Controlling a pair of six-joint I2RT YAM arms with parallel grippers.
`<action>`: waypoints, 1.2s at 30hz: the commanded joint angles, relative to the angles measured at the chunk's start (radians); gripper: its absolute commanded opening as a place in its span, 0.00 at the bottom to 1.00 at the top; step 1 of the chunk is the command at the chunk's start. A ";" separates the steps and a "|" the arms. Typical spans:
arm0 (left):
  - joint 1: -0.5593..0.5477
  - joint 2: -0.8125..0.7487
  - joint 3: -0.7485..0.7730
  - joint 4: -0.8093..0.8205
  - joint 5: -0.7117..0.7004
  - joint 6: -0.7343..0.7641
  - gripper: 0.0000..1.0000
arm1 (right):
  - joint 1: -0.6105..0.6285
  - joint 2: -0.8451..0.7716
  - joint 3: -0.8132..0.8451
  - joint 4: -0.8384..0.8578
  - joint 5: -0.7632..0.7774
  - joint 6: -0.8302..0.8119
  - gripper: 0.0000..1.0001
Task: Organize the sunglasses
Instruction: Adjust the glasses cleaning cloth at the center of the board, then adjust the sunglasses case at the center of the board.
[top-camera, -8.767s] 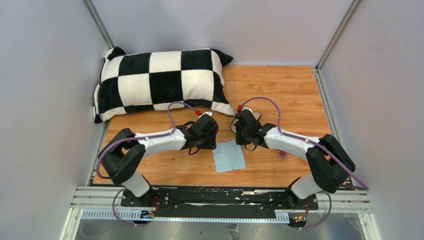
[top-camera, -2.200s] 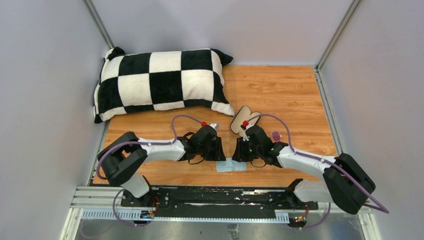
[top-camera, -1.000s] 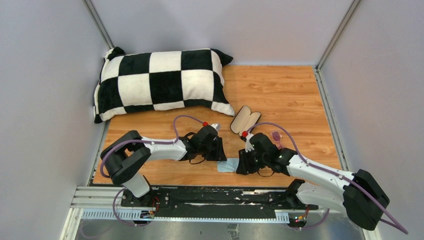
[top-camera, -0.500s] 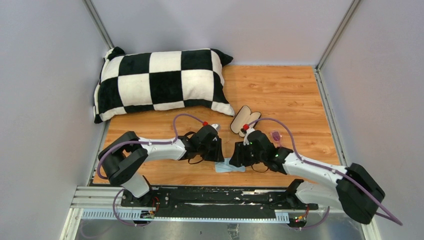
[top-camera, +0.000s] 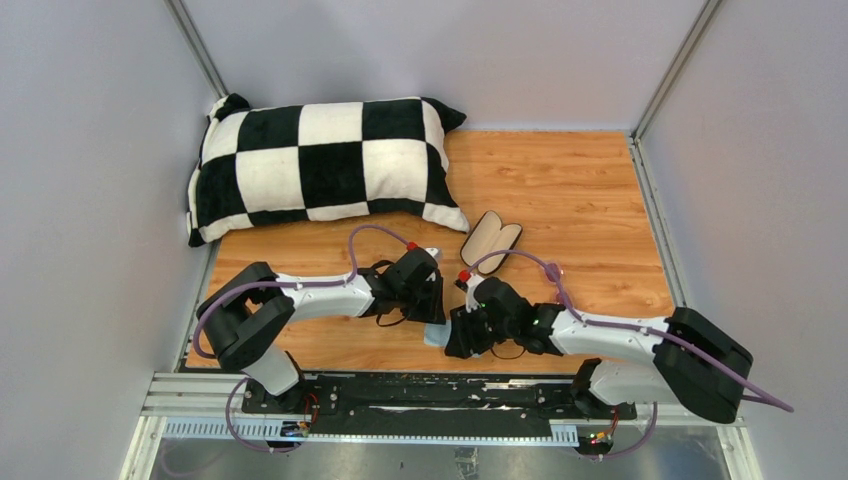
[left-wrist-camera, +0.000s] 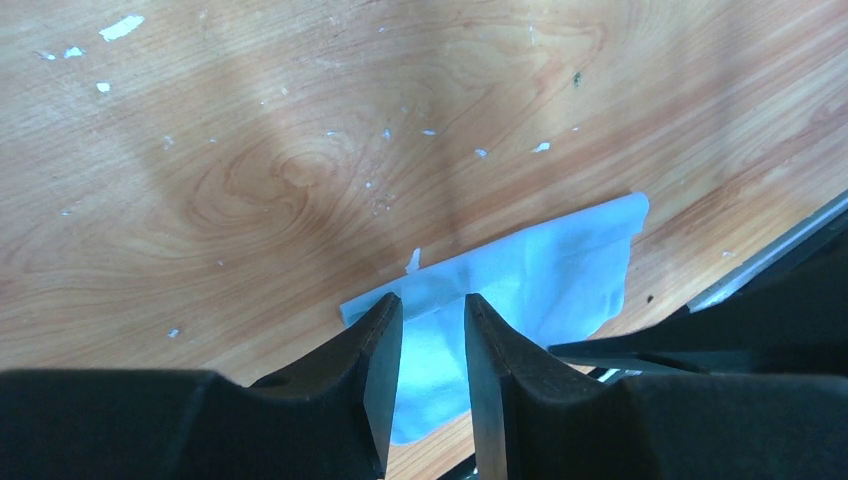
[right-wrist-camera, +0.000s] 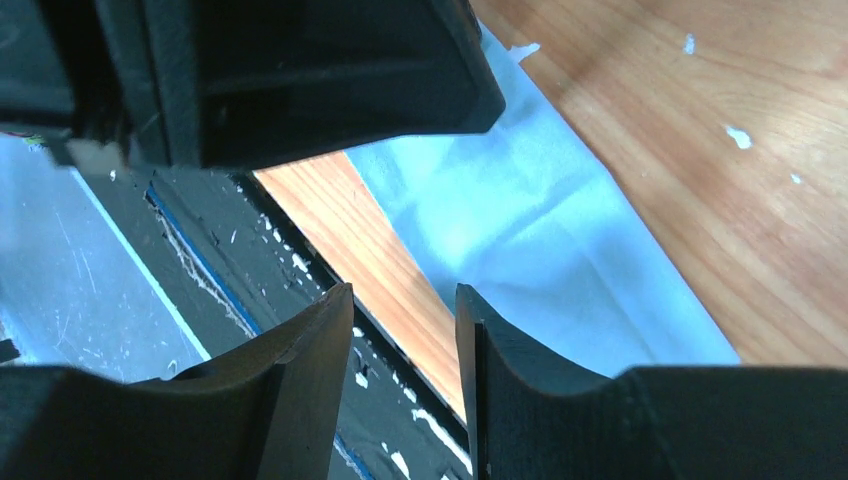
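Note:
The light blue cloth lies folded near the table's front edge, and only a sliver of it shows from above. My left gripper stands over the cloth's folded edge, its jaws a narrow gap apart, with cloth showing through the gap. My right gripper is open and empty, low over the cloth and the table's front edge, close beside the left gripper. The sunglasses show only as a pink glint behind the right arm's cable. The open black case lies beyond both grippers.
A black-and-white checkered pillow fills the back left. The black mounting rail runs just below the table's front edge, right under the right gripper. Grey walls close in both sides.
My right gripper has slid left along the cloth toward the front edge and the left gripper, and its jaws have opened wider. The left gripper has moved a little toward the front edge.

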 joint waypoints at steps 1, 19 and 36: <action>0.000 -0.015 0.046 -0.095 -0.028 0.061 0.36 | 0.013 -0.110 -0.008 -0.157 0.057 -0.052 0.47; 0.005 -0.345 0.031 -0.274 -0.209 0.012 0.42 | -0.097 -0.733 -0.117 -0.533 0.661 0.243 0.50; 0.043 -0.544 -0.142 -0.326 -0.330 -0.071 0.43 | -0.398 -0.155 0.240 -0.314 0.340 -0.060 0.43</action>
